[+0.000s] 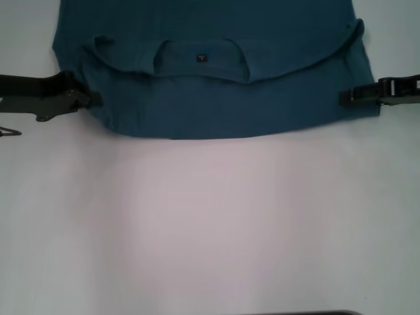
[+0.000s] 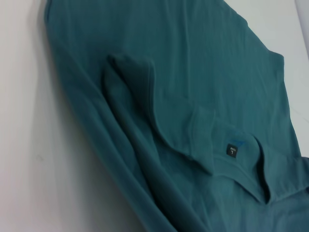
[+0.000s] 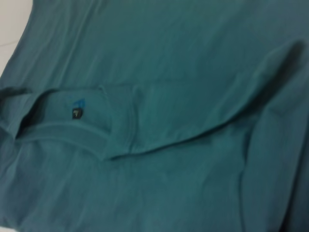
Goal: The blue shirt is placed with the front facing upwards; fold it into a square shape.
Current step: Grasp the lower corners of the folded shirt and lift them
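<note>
On a white table (image 1: 210, 230), bare across its near half, the shirt (image 1: 216, 111) lies at the far edge, its near hem a straight fold running side to side. The left gripper (image 1: 88, 100) and right gripper (image 1: 348, 97) sit at the fold's two ends, the left seemingly pinching cloth, the right still open; whether the left holds it cannot be told. Beyond, the collar (image 1: 200, 65) and label (image 1: 201, 58) lie on the folded layer, the shirt's length running away off the far edge.

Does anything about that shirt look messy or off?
Yes. On the shirt, the folded-over edge runs curved and rumpled, not straight, and the collar is bunched. The left gripper and right gripper sit at its sides.
</note>
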Robot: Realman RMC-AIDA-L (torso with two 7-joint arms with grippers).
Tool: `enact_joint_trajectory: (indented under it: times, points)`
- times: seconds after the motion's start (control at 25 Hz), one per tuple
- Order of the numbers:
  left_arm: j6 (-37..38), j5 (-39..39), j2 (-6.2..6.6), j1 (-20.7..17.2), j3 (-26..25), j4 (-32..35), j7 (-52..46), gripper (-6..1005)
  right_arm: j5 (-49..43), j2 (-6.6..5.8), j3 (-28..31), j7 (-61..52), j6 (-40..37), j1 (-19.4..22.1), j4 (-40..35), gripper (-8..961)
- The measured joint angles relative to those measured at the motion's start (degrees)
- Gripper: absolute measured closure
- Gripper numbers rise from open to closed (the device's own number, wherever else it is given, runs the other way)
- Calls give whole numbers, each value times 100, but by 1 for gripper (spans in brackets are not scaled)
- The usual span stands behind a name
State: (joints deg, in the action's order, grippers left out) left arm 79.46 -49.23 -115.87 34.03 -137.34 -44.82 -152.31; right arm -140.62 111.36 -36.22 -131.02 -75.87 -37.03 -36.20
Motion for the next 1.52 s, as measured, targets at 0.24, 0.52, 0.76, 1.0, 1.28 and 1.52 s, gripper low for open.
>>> enact_joint_trajectory:
  times: [0.24, 0.52, 0.76, 1.0, 1.28, 1.52]
  points:
    - [-17, 1, -6, 7, -8, 0, 0, 1002, -1, 15, -246, -264, -7, -115, 9, 102]
    - [-26, 1, -6, -3, -5, 8, 0, 1001, -1, -34, -274, -484, -172, -52, -159, 225]
    - [-14, 1, -6, 15, -3, 7, -4, 1001, 0, -41, -253, -508, -494, -1, -375, 371]
    - [-10, 1, -6, 2, -3, 2, -4, 1000, -68, -36, -293, -589, -599, 66, -523, 644]
    - [716, 43, 137, -113, 16, -27, 198, 1000, -297, -73, -293, -597, -1138, 77, -537, 887]
    - [1804, 54, 350, -389, 25, -200, 467, 1000, -775, -159, -305, -685, -2207, 38, -546, 887]
